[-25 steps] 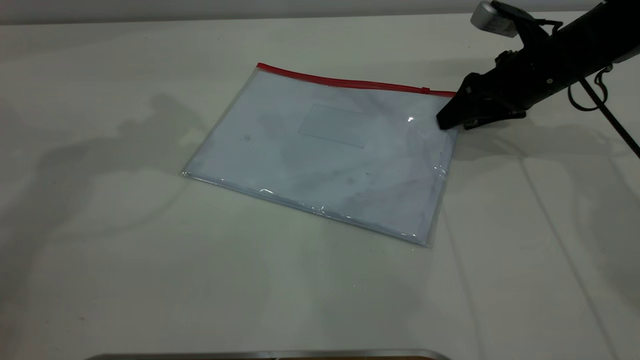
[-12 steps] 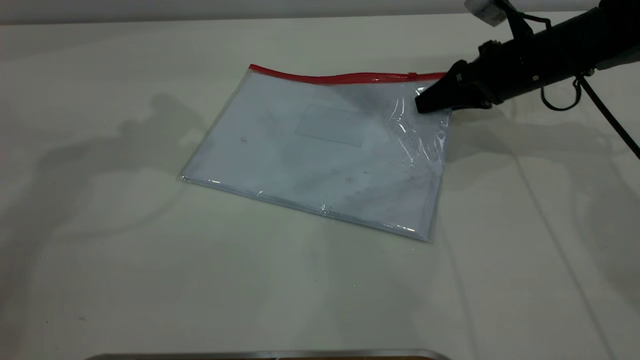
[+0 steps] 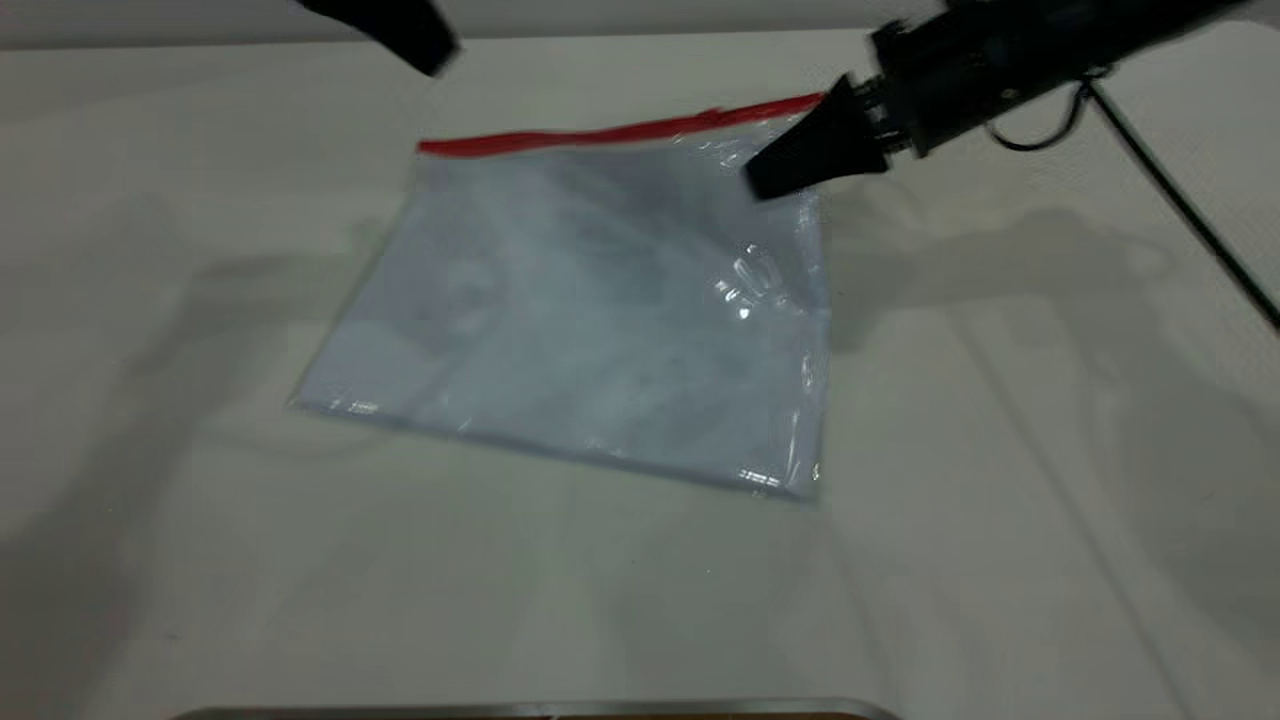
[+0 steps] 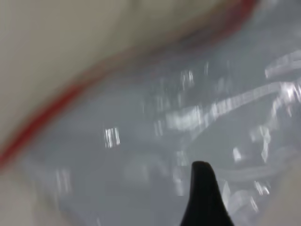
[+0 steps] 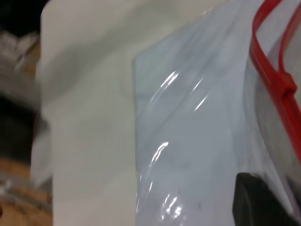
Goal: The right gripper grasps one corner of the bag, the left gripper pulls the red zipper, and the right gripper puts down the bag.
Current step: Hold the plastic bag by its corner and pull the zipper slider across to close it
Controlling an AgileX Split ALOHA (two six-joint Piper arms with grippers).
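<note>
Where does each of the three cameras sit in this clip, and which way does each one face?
Exterior view: outside the rig, looking down at the table and the bag; shows the right pincer at the bag's far right corner and the left pincer above the far left.
Left wrist view: on the left arm, looking down at the bag and the red zipper; one fingertip shows.
Right wrist view: on the right arm, close along the bag; a dark finger shows.
All three share the bag and red zipper.

The white surface (image 3: pixel 600 600) spreads wide, crossed by soft grey shadows. A thin metal edge (image 3: pixel 540 709) runs along its near side. Past the surface's end sits blurred brown and dark clutter (image 5: pixel 19 141).
</note>
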